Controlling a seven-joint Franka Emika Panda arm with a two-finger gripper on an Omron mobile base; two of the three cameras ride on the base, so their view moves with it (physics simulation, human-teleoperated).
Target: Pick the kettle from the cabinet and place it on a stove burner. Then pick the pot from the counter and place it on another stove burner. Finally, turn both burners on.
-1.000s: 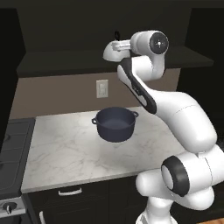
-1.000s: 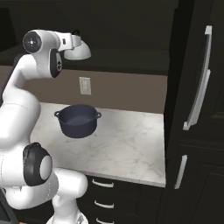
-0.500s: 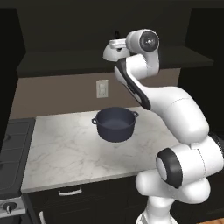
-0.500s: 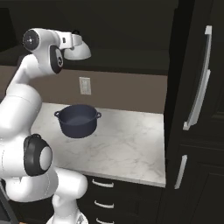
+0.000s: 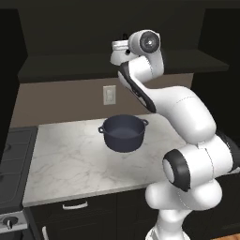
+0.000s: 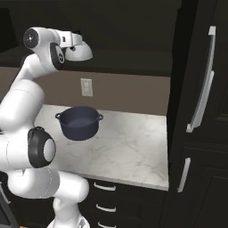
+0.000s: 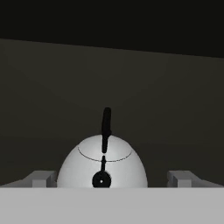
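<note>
The small white-silver kettle [image 7: 103, 164], with its black arched handle and lid knob, stands inside the dark cabinet, close in front of the hand camera. My gripper [image 7: 112, 179] is open, and one fingertip [image 7: 42, 178] shows on each side of the kettle's body. From the right base view the kettle [image 6: 80, 53] sits on the cabinet's shelf right at the end of my raised hand. The wide blue-grey pot [image 5: 123, 133] [image 6: 80, 123] stands upright on the marbled counter [image 5: 65, 161], below the hand.
A black gas stove [image 5: 11, 164] with a silver front knob adjoins the counter's left end. A tall dark cabinet door [image 6: 200, 89] with long silver bar handles rises at the counter's right end. A wall outlet [image 5: 109, 95] sits above the pot.
My arm's elbow and lower links have shifted a little to the left in the left base view. The hand has stayed at the kettle with its jaws open. Kettle and pot have not moved.
</note>
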